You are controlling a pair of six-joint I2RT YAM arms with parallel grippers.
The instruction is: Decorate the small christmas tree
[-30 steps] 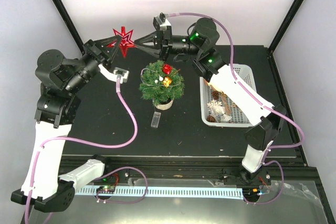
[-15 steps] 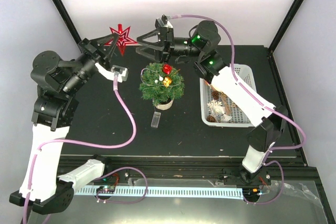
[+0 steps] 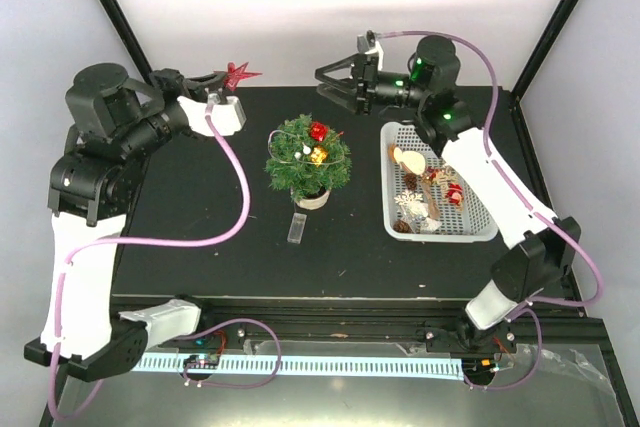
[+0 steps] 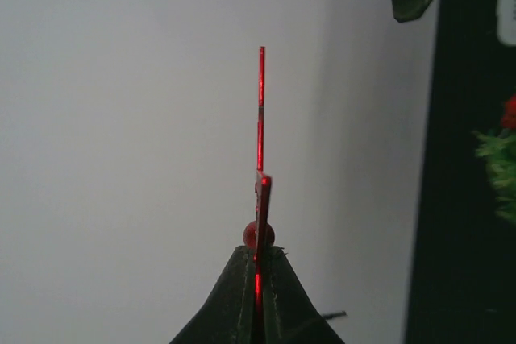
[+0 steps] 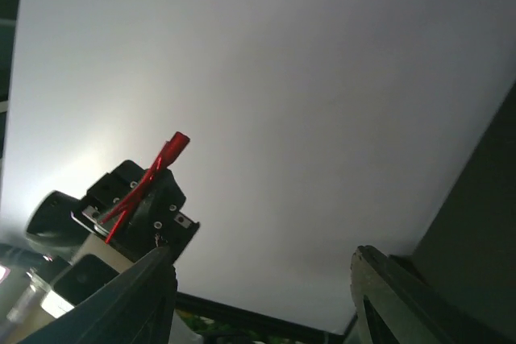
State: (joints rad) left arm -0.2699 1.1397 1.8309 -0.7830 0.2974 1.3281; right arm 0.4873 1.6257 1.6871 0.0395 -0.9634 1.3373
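The right hand (image 3: 331, 88) has just let go of the red star (image 3: 237, 73). It is now wide open and has pulled back toward the white basket (image 3: 386, 179). The left hand (image 3: 217, 77) holds the star alone, shut tight on it, up high and off to the left. The small christmas tree (image 3: 307, 157) stands in the middle of the tabletop (image 3: 200, 227). The star looks thin from here, so which tip is pinched is hard to tell. It probably goes on the treetop next.

A matte black table (image 3: 200, 237) stood inside an enclosure. Behind the table rose a plain white back wall (image 3: 330, 7), evenly lit. Black frame posts (image 3: 108, 7) slanted up from the table's far corners, and a ridged silver rail (image 3: 330, 364) ran along its near edge.
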